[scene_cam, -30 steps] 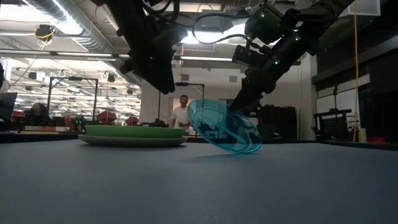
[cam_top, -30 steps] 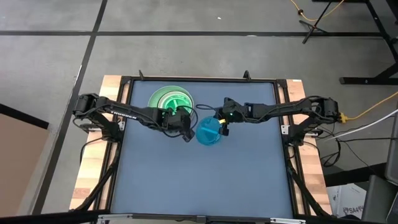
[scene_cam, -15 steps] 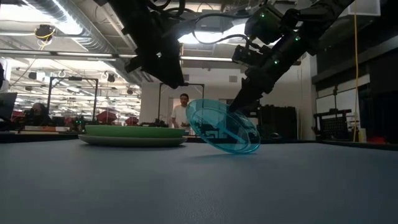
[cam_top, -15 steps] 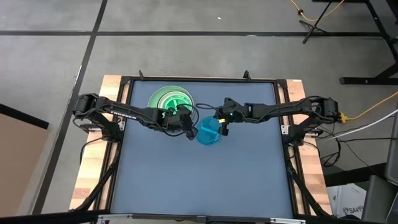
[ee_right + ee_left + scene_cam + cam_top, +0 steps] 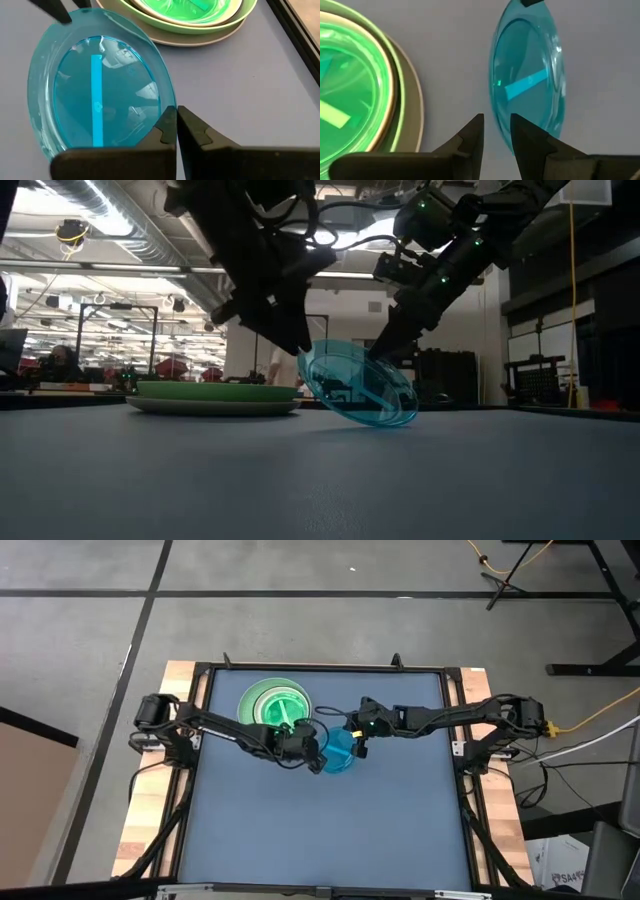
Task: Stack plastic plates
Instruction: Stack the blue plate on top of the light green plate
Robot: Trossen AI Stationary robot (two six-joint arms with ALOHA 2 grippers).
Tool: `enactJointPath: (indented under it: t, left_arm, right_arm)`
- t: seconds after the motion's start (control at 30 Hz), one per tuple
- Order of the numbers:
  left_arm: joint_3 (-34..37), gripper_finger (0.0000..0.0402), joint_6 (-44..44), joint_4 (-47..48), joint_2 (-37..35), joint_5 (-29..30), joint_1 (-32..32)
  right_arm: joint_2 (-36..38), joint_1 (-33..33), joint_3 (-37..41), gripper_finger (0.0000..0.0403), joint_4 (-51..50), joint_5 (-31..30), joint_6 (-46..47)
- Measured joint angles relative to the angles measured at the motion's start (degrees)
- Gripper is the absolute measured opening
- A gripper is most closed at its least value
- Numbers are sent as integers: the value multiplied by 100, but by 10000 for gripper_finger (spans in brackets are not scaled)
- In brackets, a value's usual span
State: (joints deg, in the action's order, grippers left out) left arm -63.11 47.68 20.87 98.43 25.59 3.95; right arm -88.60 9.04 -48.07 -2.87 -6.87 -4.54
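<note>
A translucent cyan plate [image 5: 338, 750] sits tilted near the table's middle, its low rim [image 5: 398, 421] at the tabletop. My right gripper [image 5: 357, 747] is shut on its right rim. My left gripper [image 5: 318, 758] is open. Its two fingers [image 5: 472, 137] stand on either side of the plate's left rim [image 5: 504, 142]; I cannot tell whether they touch it. A stack of plates [image 5: 275, 700] lies flat toward the far left. A translucent green plate [image 5: 192, 7] is on top, with a light green and a pale larger one [image 5: 200, 39] under it. Other plates are hidden. My right gripper pinches the cyan plate's rim [image 5: 162, 112] between its two fingers, on the side toward the table's right. It comes slanting down from the right. The plate is tilted in the hold, with its opposite lower rim [image 5: 398, 421] at the table.
The table has a raised dark frame [image 5: 445, 710] and wooden side boards [image 5: 150, 830]. Bare blue-grey surface [image 5: 320, 830] spreads over the near half. In the low view, people and lab benches [image 5: 60, 365] show in the room far behind.
My left gripper has moved from beside the stack toward the table's right and down to the cyan plate. Its fingers now stand astride the plate's left rim. My right gripper and the plate have kept still.
</note>
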Motion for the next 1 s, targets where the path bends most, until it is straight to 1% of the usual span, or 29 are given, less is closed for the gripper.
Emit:
enactJointPath:
  t: [0.3, 0.57, 0.7, 0.83, 1.0]
  left_arm:
    - [0, 89, 1, -90, 46, 6, 0]
    - [0, 89, 168, -174, 464, 47, -2]
    - [0, 87, 173, -184, 536, 45, -4]
    - [0, 74, 175, -190, 533, 45, -4]
    - [0, 46, 175, -190, 533, 19, -4]
  right_arm:
    - [0, 0, 0, 0, 0, 2, -1]
    - [0, 0, 0, 0, 1, 4, -2]
    - [0, 0, 0, 0, -11, 4, -2]
    - [0, 0, 0, 0, -11, 4, -2]
    - [0, -2, 0, 0, -11, 3, -2]
